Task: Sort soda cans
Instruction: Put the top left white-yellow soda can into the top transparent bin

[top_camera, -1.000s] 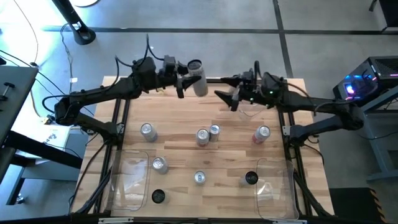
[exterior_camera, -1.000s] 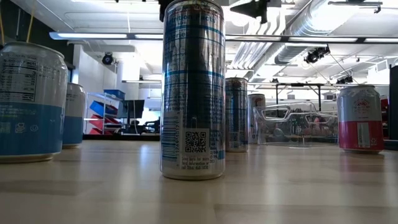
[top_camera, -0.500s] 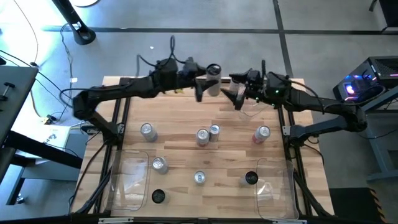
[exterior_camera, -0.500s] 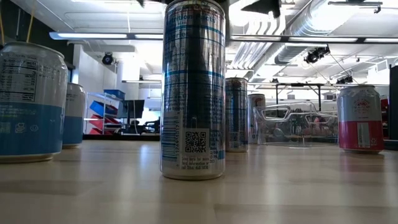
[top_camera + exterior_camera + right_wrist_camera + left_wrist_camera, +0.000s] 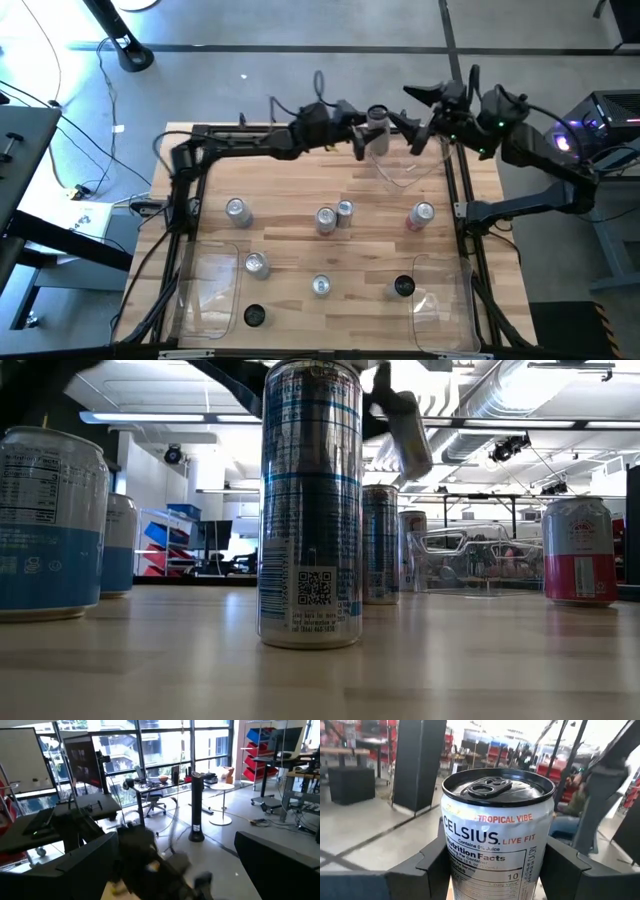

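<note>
Currently: left claw (image 5: 372, 135) clamped round one can (image 5: 377, 130), smooth silver metal cylinder, long axis near upright, pull-tab uppermost; right claw (image 5: 421, 108) nearby, jaws wide, empty.

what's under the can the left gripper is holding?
The held can hangs over a clear plastic bin at the table's far edge. The bin looks empty, though the part directly beneath the can is covered.

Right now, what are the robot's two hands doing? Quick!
Left gripper: shut on a silver can, up in the air.
Right gripper: open, holding nothing.
</note>
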### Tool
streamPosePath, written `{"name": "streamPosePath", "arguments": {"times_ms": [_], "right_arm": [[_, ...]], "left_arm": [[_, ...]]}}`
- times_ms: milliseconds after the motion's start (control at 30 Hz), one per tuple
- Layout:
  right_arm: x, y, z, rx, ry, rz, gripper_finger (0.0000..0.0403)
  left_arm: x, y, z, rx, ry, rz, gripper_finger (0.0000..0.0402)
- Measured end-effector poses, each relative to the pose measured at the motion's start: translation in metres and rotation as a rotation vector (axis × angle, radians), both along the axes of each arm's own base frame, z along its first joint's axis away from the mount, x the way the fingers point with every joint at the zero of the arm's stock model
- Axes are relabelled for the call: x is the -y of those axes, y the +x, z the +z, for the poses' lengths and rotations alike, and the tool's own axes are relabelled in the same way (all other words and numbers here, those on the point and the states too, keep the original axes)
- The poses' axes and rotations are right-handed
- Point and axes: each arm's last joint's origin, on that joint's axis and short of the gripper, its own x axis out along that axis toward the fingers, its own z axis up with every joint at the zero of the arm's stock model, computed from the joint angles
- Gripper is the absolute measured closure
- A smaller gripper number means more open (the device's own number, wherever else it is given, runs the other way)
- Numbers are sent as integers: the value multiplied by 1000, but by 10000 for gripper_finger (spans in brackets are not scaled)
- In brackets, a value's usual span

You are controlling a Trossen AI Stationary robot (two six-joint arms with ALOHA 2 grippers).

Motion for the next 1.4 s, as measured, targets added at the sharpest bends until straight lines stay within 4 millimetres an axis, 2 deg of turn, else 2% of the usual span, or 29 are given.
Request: {"name": "streamPosePath", "arguments": {"times_ms": [133, 333, 567, 667, 800, 933, 1100, 1233, 1400], "right_arm": [[0, 0, 1, 12, 18, 0, 6], [0, 0, 0, 19, 46, 3, 6], [0, 0, 0, 15, 35, 12, 6], [0, 0, 0, 13, 32, 12, 6], [0, 0, 0, 13, 32, 13, 6], [-1, 0, 0, 13, 32, 23, 6], [-1, 0, 1, 13, 32, 28, 6], [-1, 0, 1, 14, 31, 28, 6], [-1, 0, 1, 18, 33, 31, 6]], "left_arm": [[-8, 28, -18, -2, -2, -1, 183], [-15, 59, -32, 43, -33, -12, 183], [-1, 78, -59, -99, -38, -17, 183], [5, 80, -71, -180, -34, 67, 183], [4, 78, -76, -240, -20, 169, 183], [4, 75, -84, -340, -74, 156, 183], [16, 68, -98, -545, -113, 101, 183], [23, 62, -94, -645, -72, 72, 183], [24, 51, -87, -771, 5, 47, 183]]}}
